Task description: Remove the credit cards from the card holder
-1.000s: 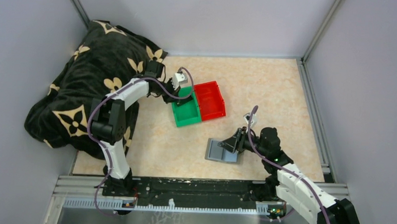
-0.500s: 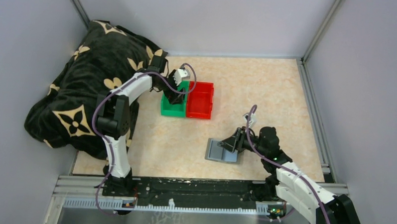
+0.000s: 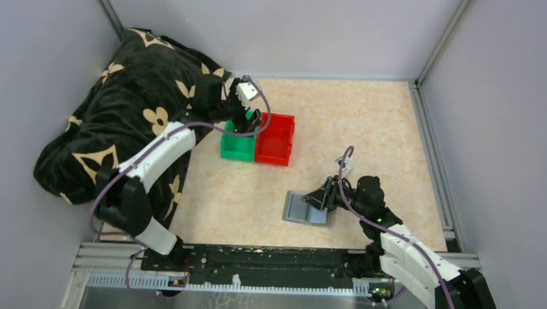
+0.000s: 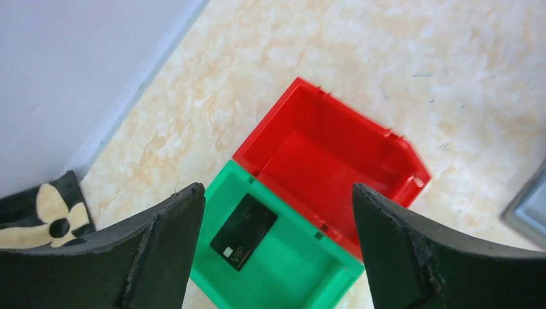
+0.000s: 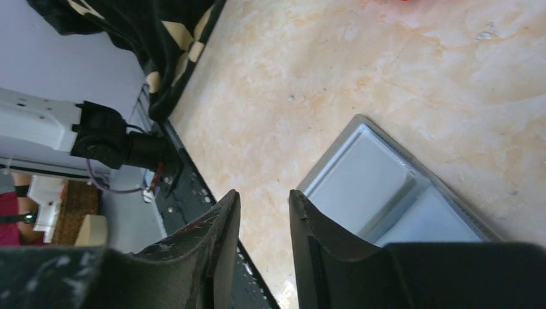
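A black credit card (image 4: 243, 232) lies flat in the green bin (image 4: 302, 270), seen between my left gripper's (image 4: 277, 196) wide open jaws. That gripper (image 3: 248, 123) hovers above the green bin (image 3: 236, 148) and holds nothing. The grey card holder (image 3: 303, 209) lies open on the table, showing two pale slotted panels (image 5: 367, 177). My right gripper (image 3: 322, 199) is low over its right half. Its jaws (image 5: 264, 196) stand a little apart with nothing between them, one finger over the holder's near edge. No card shows in the holder.
A red bin (image 3: 274, 141) sits against the green bin's right side. A black blanket with cream flowers (image 3: 121, 122) is heaped at the left. Grey walls close in the table, and a metal rail (image 3: 274, 257) runs along the near edge.
My left gripper opened, left the card in the green bin and rose toward the back. Both bins shifted left and straightened. The right jaws narrowed a little.
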### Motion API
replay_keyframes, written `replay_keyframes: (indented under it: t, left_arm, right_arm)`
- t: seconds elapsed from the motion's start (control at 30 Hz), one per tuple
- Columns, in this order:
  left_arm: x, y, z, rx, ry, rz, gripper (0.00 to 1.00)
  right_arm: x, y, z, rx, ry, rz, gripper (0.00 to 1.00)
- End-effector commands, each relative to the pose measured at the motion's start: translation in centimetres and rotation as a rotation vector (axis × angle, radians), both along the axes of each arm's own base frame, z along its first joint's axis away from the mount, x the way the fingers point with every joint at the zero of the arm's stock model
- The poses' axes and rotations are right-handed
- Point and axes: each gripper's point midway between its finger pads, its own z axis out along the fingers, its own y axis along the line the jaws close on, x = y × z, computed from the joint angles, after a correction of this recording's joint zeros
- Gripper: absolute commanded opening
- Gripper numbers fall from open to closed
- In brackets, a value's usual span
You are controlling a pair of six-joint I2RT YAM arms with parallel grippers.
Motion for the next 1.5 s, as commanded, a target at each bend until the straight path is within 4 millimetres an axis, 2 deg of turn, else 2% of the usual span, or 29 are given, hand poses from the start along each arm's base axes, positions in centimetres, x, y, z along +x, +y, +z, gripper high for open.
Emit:
replay_keyframes:
  t: [0.0,0.13,0.2,0.3,0.37,0.43,0.47,0.53,0.57,0.63,0.67,0.7,0.73,0.77,0.8,0.83,0.9,0.93,1.0,1.03,1.13,1.17,1.2,1.23,1.33,1.47]
  left_arm:
    - [-3.8,-1.8,2.7,-0.180,-0.096,0.097,0.88]
    - [-9.4,-3.5,4.4,-0.261,-0.297,0.188,0.88]
    - [-11.7,-4.2,3.9,-0.260,-0.282,0.209,0.89]
    - [-13.5,-5.0,1.8,-0.296,-0.160,0.225,0.92]
    - [-14.1,-4.9,0.9,-0.373,-0.075,0.266,0.97]
    - [-13.8,-3.4,0.1,-0.492,0.016,0.414,1.00]
    - [-13.8,-2.8,-0.5,-0.525,0.069,0.470,1.00]
    - [-14.5,-2.6,-1.7,-0.582,0.183,0.519,1.00]
    - [-15.1,-2.7,-2.3,-0.638,0.254,0.541,1.00]
    - [-16.9,-3.6,-3.5,-0.671,0.264,0.404,0.99]
    - [-17.5,-4.4,-2.7,-0.722,0.245,0.322,0.95]
    - [-17.8,-5.0,-2.1,-0.757,0.250,0.289,0.82]
    - [-17.5,-5.7,-2.7,-0.734,0.277,0.289,0.70]
    - [-17.3,-6.4,-4.1,-0.661,0.322,0.309,0.60]
    - [-16.9,-7.1,-5.5,-0.583,0.357,0.335,0.46]
    - [-16.6,-7.7,-6.7,-0.524,0.382,0.363,0.28]
    - [-16.7,-9.1,-8.3,-0.477,0.407,0.362,0.00]
    - [-17.1,-10.0,-8.7,-0.489,0.428,0.333,0.00]
    - [-18.2,-11.7,-9.0,-0.528,0.487,0.258,0.00]
    - [-18.5,-12.4,-9.2,-0.540,0.516,0.250,0.04]
    - [-18.8,-14.1,-10.9,-0.523,0.572,0.270,0.44]
    - [-19.1,-14.7,-11.5,-0.505,0.589,0.268,0.58]
    - [-19.4,-15.2,-11.9,-0.485,0.608,0.260,0.67]
    - [-19.8,-15.7,-12.2,-0.468,0.625,0.250,0.70]
    - [-20.8,-15.6,-13.2,-0.439,0.625,0.255,0.71]
    - [-21.9,-14.1,-14.7,-0.428,0.655,0.294,0.71]
  right_arm:
    - [1.8,-0.7,0.8,-0.078,-0.071,-0.058,0.29]
    - [3.0,-1.9,0.7,-0.185,-0.098,-0.115,0.00]
    - [3.4,-2.2,0.8,-0.211,-0.107,-0.127,0.00]
    - [3.4,-1.8,0.9,-0.197,-0.101,-0.115,0.00]
    - [3.5,-1.8,0.8,-0.217,-0.097,-0.124,0.00]
    - [3.4,-1.7,0.9,-0.259,-0.103,-0.121,0.00]
    - [3.2,-1.5,1.1,-0.283,-0.111,-0.113,0.08]
    - [2.2,-1.1,0.9,-0.343,-0.107,-0.084,0.34]
    - [1.9,-1.1,1.0,-0.363,-0.108,-0.088,0.39]
    - [1.6,-1.1,1.0,-0.366,-0.106,-0.098,0.45]
    - [1.4,-1.2,1.0,-0.359,-0.101,-0.101,0.46]
    - [1.3,-1.3,0.8,-0.352,-0.091,-0.108,0.46]
    - [1.2,-1.3,0.6,-0.349,-0.080,-0.115,0.42]
    - [1.2,-1.2,0.3,-0.344,-0.070,-0.114,0.35]
    - [1.1,-1.1,0.0,-0.338,-0.058,-0.110,0.26]
    - [1.1,-0.9,-0.4,-0.337,-0.044,-0.103,0.16]
    - [1.0,-0.5,-0.8,-0.347,-0.019,-0.084,0.00]
    - [1.2,-0.5,-0.8,-0.360,-0.015,-0.088,0.00]
    - [2.0,-1.2,-0.1,-0.394,-0.040,-0.132,0.00]
    - [2.4,-1.8,0.2,-0.414,-0.054,-0.168,0.00]
    - [2.9,-3.7,0.0,-0.485,-0.055,-0.244,0.04]
    - [2.6,-4.3,-0.6,-0.511,-0.036,-0.258,0.04]
    - [2.4,-4.8,-1.4,-0.529,-0.019,-0.273,0.03]
    - [2.3,-5.2,-1.8,-0.528,-0.003,-0.299,0.00]
    - [1.8,-4.8,-2.6,-0.466,0.037,-0.312,0.00]
    - [0.7,-5.4,-6.5,-0.473,0.121,-0.330,0.00]
